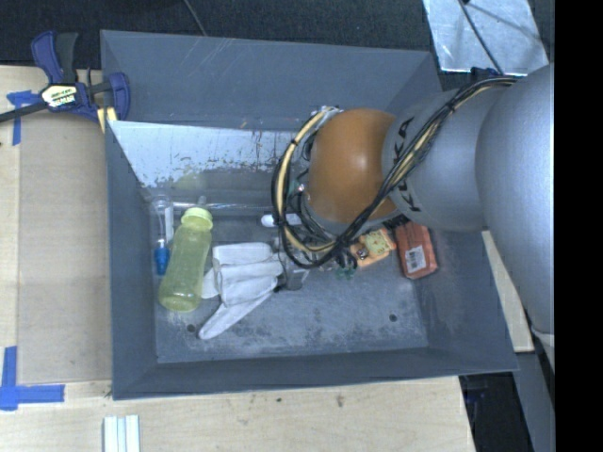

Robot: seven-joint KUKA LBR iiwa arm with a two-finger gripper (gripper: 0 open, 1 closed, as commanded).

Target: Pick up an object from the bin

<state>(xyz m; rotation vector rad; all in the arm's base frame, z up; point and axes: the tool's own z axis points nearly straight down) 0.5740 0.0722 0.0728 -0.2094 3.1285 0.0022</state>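
The pincer [288, 273] hangs low in the middle of the grey bin [283, 361], tucked under the arm's orange wrist cover, right at the edge of a crumpled white cloth-like thing [240, 276]; whether it is released or clenched I cannot tell. Touching the cloth on its far side lies a yellow-green bottle [187, 258], and a red packet [415, 250] sits beside the arm. I judge this the grasping step: next, a firm hold and a straight lift clear of the bottle.
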